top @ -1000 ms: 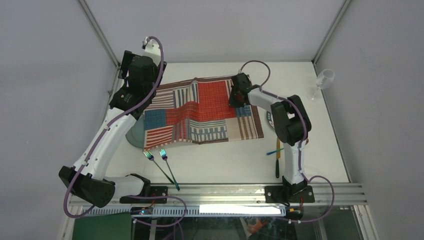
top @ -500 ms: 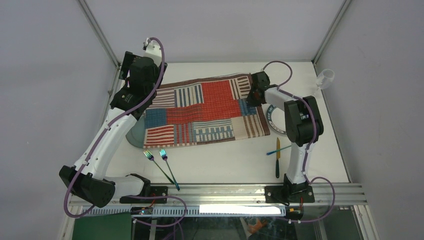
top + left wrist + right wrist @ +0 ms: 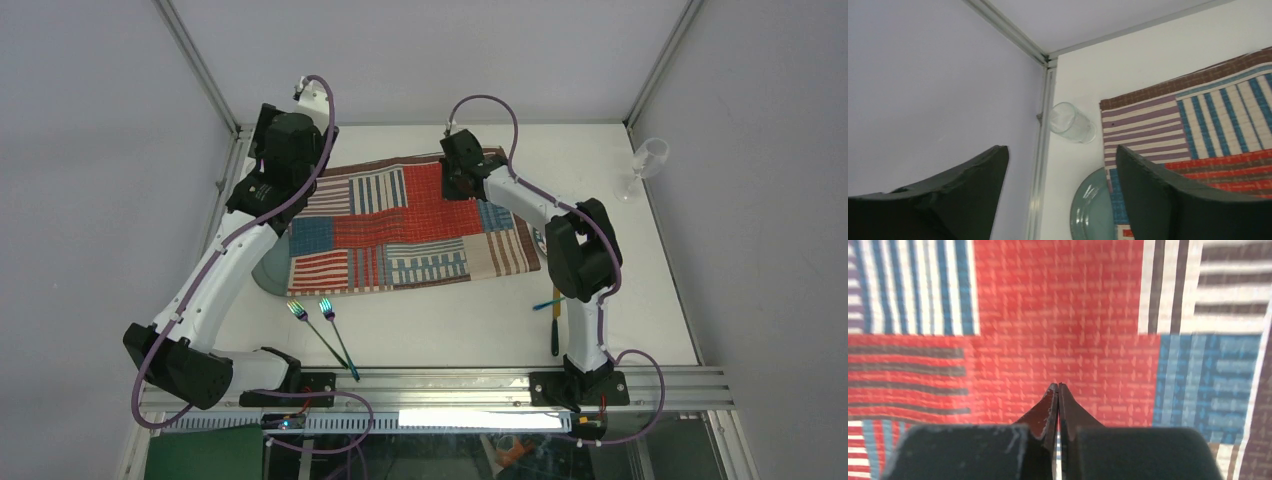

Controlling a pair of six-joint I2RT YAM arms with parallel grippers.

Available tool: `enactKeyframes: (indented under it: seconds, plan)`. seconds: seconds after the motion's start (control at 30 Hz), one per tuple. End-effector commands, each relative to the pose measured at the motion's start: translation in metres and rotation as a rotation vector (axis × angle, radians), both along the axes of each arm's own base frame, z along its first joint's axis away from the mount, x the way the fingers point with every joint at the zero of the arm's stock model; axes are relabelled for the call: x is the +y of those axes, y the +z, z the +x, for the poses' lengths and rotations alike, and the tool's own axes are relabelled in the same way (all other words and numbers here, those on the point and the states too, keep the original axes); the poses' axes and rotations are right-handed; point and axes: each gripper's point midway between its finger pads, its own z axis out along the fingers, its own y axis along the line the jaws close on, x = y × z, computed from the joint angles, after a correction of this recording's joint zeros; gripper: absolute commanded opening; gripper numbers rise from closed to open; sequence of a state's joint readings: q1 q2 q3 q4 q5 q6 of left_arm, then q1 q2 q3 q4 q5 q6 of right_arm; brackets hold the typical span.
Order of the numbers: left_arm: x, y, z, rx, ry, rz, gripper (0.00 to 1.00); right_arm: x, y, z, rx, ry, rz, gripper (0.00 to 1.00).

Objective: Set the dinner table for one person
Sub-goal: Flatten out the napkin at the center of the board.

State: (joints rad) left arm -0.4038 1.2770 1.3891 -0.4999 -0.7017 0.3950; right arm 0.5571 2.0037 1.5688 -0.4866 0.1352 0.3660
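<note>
- The jaws of the left gripper (image 3: pixel 1063 155) are released and stand wide apart with nothing between them. Its wrist hangs over the far left corner of the dinner table (image 3: pixel 450 320).
- The jaws of the right gripper (image 3: pixel 1058 388) are clenched tip to tip, with no cloth seen pinched between them. They point at the red patch of the striped patchwork placemat (image 3: pixel 410 225), toward its far edge.
- The dinner table fills the scene, and the placemat lies spread across its middle, slightly skewed.
- A green plate (image 3: pixel 268 272) pokes out from under the placemat's near left corner.
- A clear tumbler (image 3: pixel 1070 125) sits just beside the left rail — apart from the placemat.
- Two forks (image 3: pixel 338 340) lie side by side on the near side of the placemat, tines toward it.
- A stemmed glass (image 3: pixel 648 160) stands at the far right edge.
- A dark-handled utensil (image 3: pixel 554 335) lies beside the right arm.
</note>
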Motion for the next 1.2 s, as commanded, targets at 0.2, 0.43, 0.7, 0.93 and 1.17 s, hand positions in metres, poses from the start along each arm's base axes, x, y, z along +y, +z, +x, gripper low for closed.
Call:
enactKeyframes:
  seconds: [0.2, 0.43, 0.7, 0.93, 1.17]
  plan:
    - [-0.062, -0.101, 0.090, 0.236, -0.168, -0.026, 0.00, -0.043, 0.044, 0.041, -0.116, -0.106, -0.045, 0.00]
    - [-0.093, -0.170, 0.153, 0.394, -0.197, -0.063, 0.00, -0.076, 0.049, 0.050, -0.112, -0.153, -0.042, 0.00]
    - [-0.104, -0.216, 0.173, 0.502, -0.194, -0.131, 0.00, -0.083, 0.044, 0.070, -0.087, -0.149, 0.020, 0.00]
    - [-0.112, -0.256, 0.165, 0.624, -0.200, -0.190, 0.00, -0.072, 0.030, 0.085, -0.047, -0.133, 0.052, 0.00]
    - [-0.131, -0.279, 0.147, 0.703, -0.243, -0.335, 0.00, -0.074, 0.012, 0.081, -0.023, -0.127, 0.043, 0.00]
